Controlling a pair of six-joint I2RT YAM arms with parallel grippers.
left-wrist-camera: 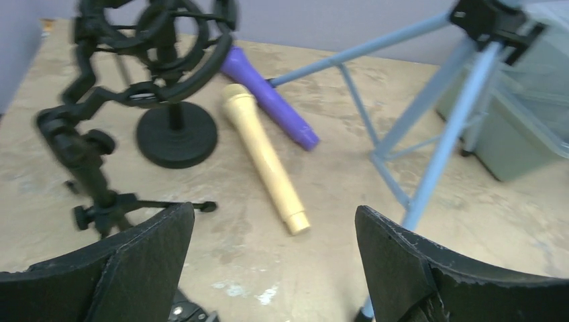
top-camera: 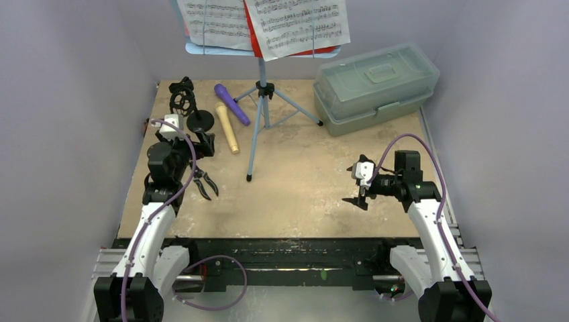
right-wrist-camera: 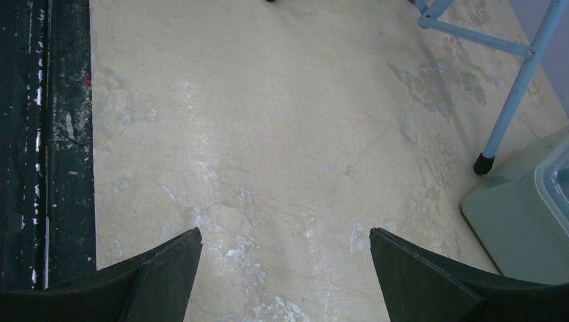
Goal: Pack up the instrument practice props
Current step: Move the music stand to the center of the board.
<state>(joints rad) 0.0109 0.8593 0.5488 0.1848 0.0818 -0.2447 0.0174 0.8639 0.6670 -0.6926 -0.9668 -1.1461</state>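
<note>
**Table** (top-camera: 302, 194): tan top. The music rack's pole masks part of the far edge.

**Grey-green lidded box** (top-camera: 376, 84): far right, lid on. The right wrist view catches only one corner.

**Pale-blue tripod music rack** (top-camera: 263, 100): stands far centre. Both wrist views show its legs alone.

**Sheet-music pages** (top-camera: 295, 23): on the rack, tops cut off by the frame. A red-pink sheet shows only as a sliver behind the white ones.

**Tripod ring holder** (top-camera: 182, 97) and **round-base holder** (top-camera: 200, 121): far left, overlapping and hard to separate from above. The left wrist view tells them apart.

**Tan microphone** (top-camera: 227, 127) and **purple microphone** (top-camera: 231, 104): lie side by side between the holders and the rack. Contact between them cannot be told.

**Left gripper** (top-camera: 209, 191): hovers near the holders, jaws wide, nothing between them.

**Right gripper** (top-camera: 355, 200): over bare table at right, jaws wide, nothing between them.
</note>
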